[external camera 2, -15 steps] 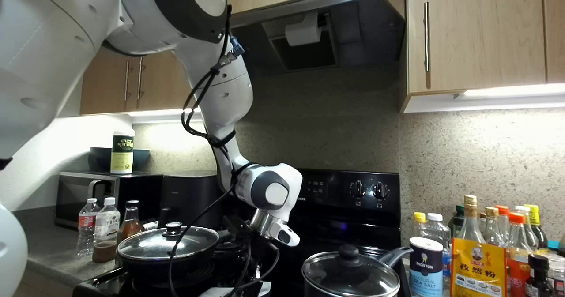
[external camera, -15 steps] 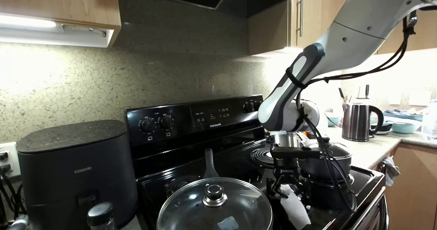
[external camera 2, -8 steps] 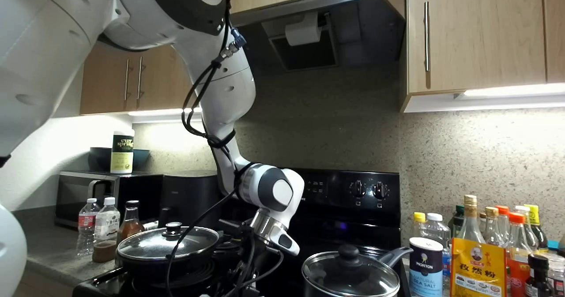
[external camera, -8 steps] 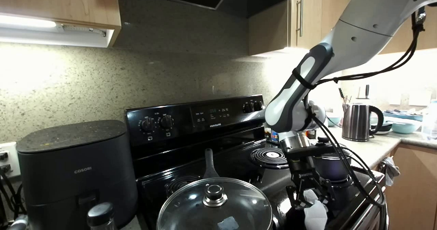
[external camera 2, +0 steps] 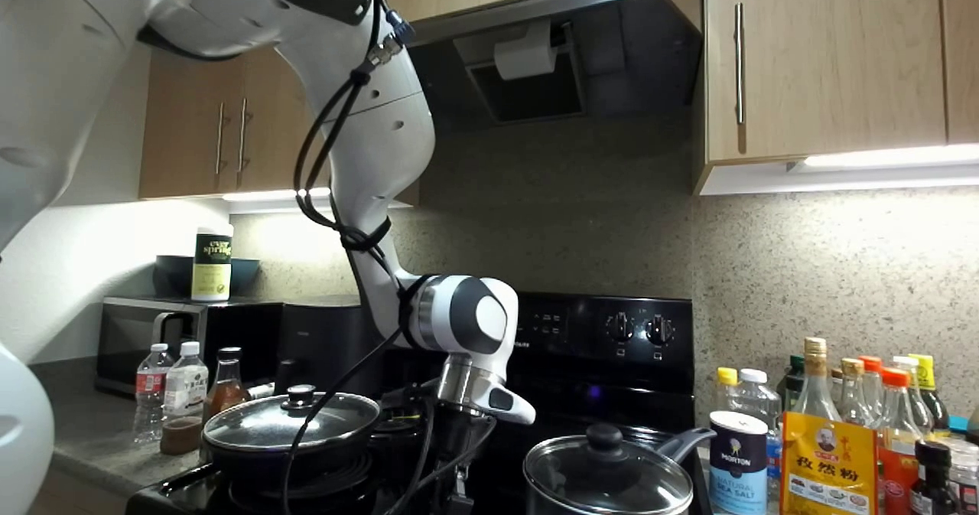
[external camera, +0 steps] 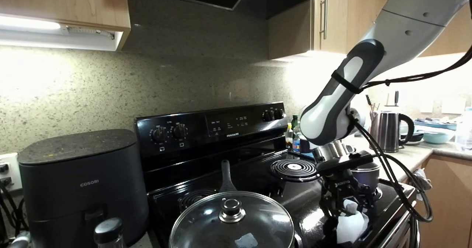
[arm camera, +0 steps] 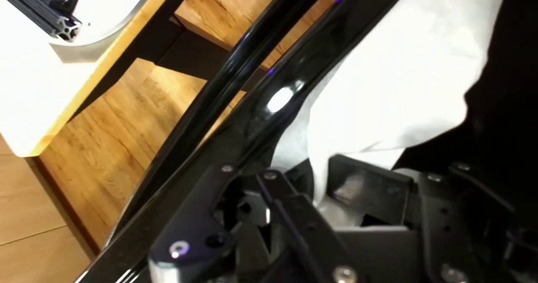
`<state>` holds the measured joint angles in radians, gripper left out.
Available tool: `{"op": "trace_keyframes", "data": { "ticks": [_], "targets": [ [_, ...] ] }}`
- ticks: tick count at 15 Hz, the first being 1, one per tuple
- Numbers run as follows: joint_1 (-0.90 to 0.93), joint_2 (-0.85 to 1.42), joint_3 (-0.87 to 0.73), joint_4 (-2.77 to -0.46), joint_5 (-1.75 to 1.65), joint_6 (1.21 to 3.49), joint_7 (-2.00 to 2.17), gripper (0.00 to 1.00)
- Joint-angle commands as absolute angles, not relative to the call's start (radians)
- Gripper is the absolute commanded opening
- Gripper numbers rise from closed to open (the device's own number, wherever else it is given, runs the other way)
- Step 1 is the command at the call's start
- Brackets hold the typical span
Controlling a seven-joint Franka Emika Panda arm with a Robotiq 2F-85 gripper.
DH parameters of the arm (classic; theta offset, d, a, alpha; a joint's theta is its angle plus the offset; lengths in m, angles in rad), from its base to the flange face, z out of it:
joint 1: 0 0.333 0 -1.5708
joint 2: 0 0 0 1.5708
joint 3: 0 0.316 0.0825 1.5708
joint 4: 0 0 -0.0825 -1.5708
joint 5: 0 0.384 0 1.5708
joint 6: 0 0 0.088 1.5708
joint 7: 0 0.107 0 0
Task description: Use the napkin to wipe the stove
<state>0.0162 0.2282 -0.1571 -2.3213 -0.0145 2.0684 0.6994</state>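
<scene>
The white crumpled napkin (external camera: 352,226) hangs from my gripper (external camera: 343,208), whose fingers are shut on its upper end. In the wrist view, the napkin (arm camera: 403,85) spreads beyond the fingertips (arm camera: 317,186) and is pinched between them. The glossy black stove (external camera: 254,176) has a raised back panel with knobs. My gripper is low over its front part, between the two lidded pots. The stove's black front edge (arm camera: 252,123) shows in the wrist view. In an exterior view, the gripper (external camera 2: 453,454) is dark and partly hidden by cables; the napkin is out of sight there.
A glass-lidded pan (external camera: 232,226) stands on the stove. A lidded saucepan (external camera 2: 608,473) stands on the gripper's other side, its handle pointing towards a salt can (external camera 2: 738,461) and several bottles. An air fryer (external camera: 81,181) adjoins the stove. Loose cables (external camera: 394,170) hang beside the arm.
The gripper has moved towards the stove's front edge and tilted, carrying the napkin. The napkin has gone from stretched out to more bunched. A rear burner it had covered in view now shows.
</scene>
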Motion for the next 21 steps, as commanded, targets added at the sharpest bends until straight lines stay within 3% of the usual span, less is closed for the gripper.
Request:
{"op": "trace_keyframes", "data": {
  "ticks": [1, 7, 21],
  "targets": [
    [0.005, 0.216, -0.198, -2.422, -0.147, 2.159, 0.883, 0.00],
    [-0.020, 0.181, -0.190, -2.433, -0.197, 2.129, 0.961, 0.00],
    [0.048, 0.154, 0.051, -2.323, 0.304, 1.998, 0.351, 0.00]
  ]
}}
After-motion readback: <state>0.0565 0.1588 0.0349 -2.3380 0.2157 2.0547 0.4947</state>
